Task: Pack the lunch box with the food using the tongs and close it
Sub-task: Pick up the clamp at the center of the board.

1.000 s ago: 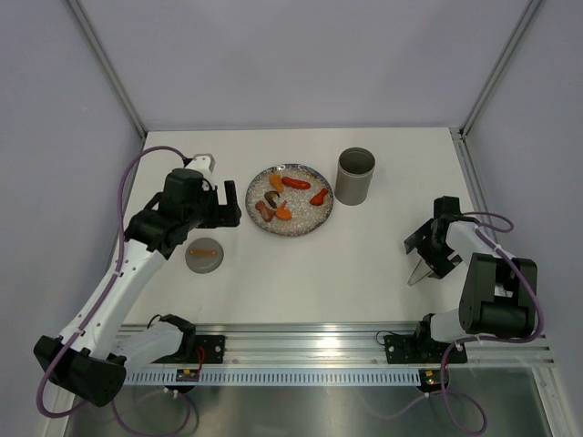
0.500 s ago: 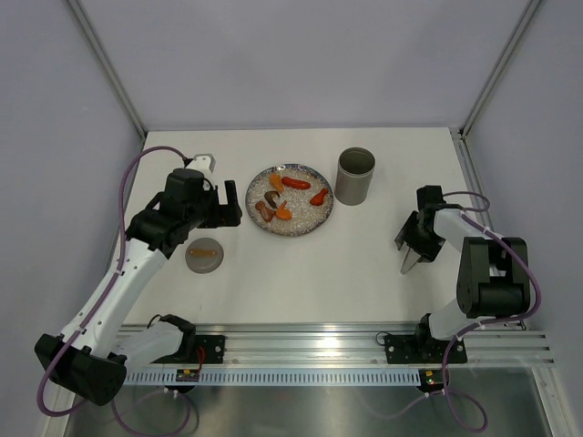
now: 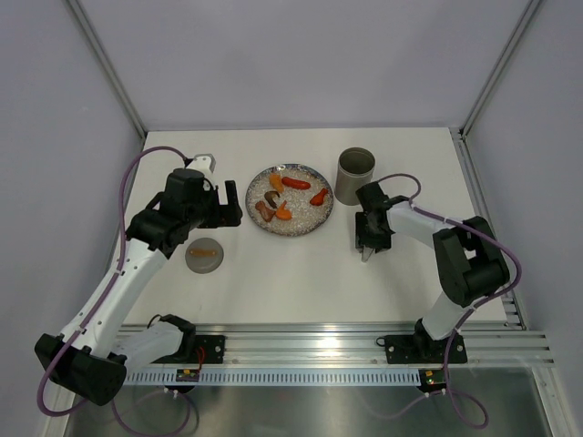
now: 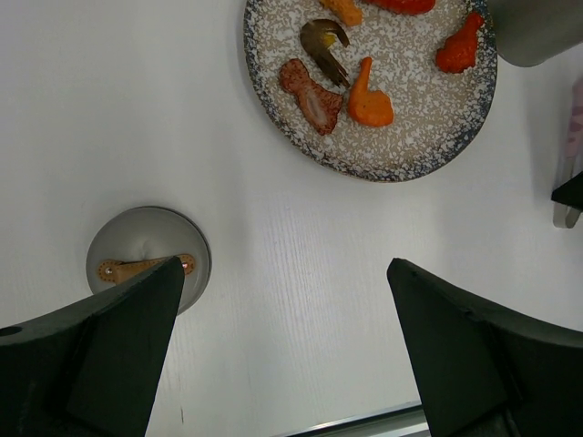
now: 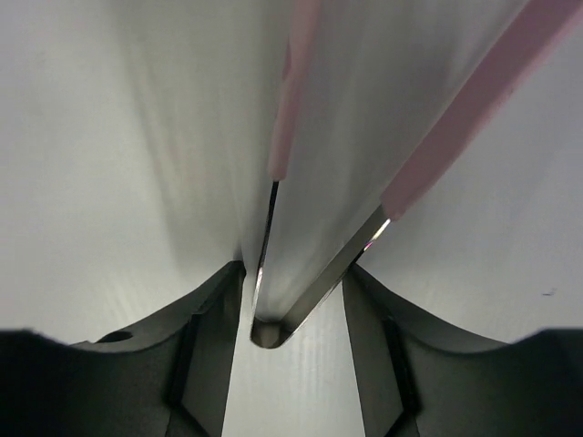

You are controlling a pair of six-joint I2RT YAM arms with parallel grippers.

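The lunch box (image 3: pixel 355 176) stands upright and uncovered, right of the glittery plate (image 3: pixel 301 228). Several pieces of food (image 3: pixel 295 183) in red, orange and brown lie on that plate, also seen in the left wrist view as food (image 4: pixel 367 98). My right gripper (image 3: pixel 367 238) sits just below the lunch box, shut on the tongs (image 3: pixel 367 252). In the right wrist view the tongs (image 5: pixel 337 264) form a narrow V between my gripper's (image 5: pixel 291 273) fingers, pink arms pointing away. My left gripper (image 3: pixel 233 204) hovers open left of the plate, holding nothing (image 4: pixel 284 273).
A flat grey disc with an orange mark (image 3: pixel 204 254) lies on the table below my left gripper, also visible in the left wrist view (image 4: pixel 146 255). The table's front rail (image 3: pixel 301 337) runs along the near edge. Frame posts stand at the back corners.
My right arm has swung left from the table's right side to just below the lunch box, carrying the tongs, and its jaws have narrowed on them. The left arm has not moved.
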